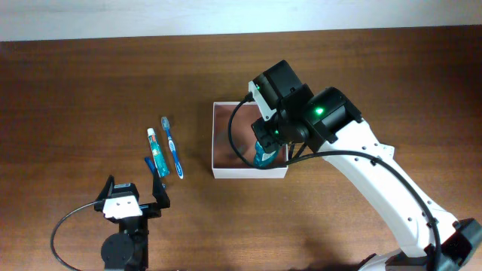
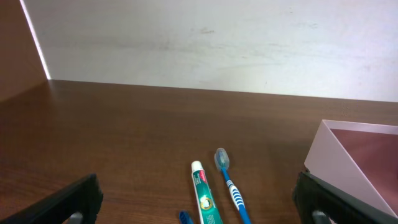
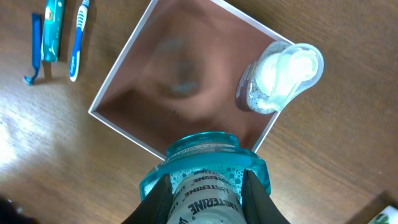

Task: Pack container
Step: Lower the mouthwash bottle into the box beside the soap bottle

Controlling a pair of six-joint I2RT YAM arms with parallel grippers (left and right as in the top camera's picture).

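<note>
Bottle (image 3: 205,168), clamped in right gripper (image 3: 208,200), pointing down; container (image 3: 199,43) directly beneath, extending ahead. Left gripper (image 1: 135,190) spread, empty, farther.

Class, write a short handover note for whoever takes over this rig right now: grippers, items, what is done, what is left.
Left gripper: open, empty, near the toiletries.
Right gripper: shut on the teal mouthwash bottle, above a corner of the container.
On the table left of the container: toothpaste, toothbrush, small blue item.
Done: bottle in grip; a white-capped item seems to stand in one corner.
Left: set the bottle in, then pack the other three.
</note>
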